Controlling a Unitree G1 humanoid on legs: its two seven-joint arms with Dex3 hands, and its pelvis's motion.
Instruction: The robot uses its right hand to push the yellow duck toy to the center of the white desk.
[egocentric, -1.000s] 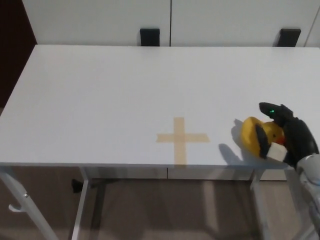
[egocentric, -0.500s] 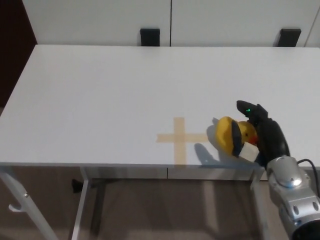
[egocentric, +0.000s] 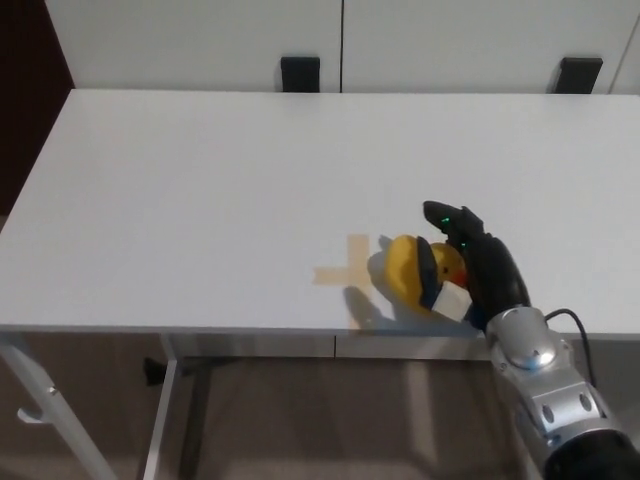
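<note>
Right hand (egocentric: 478, 268), fingers curled around the yellow duck toy (egocentric: 418, 272), presses against it on the white desk (egocentric: 200, 180), right beside the tape cross (egocentric: 348, 272).

White counter (egocentric: 200, 190) fills most of the view, surface matte, evenly lit, with soft shadows. A tan tape cross (egocentric: 345, 272) is stuck near its 6 o'clock edge. Behind the counter, at 12 o'clock, stand white panels (egocentric: 190, 40) divided by a vertical seam (egocentric: 341, 45). Two black brackets sit at their base, one at 12 o'clock (egocentric: 300, 73), one at 2 o'clock (egocentric: 579, 74). A dark strip (egocentric: 30, 90) runs at 10 o'clock. Below the front edge: white frame legs (egocentric: 45, 400) and brownish floor (egocentric: 330, 420).
</note>
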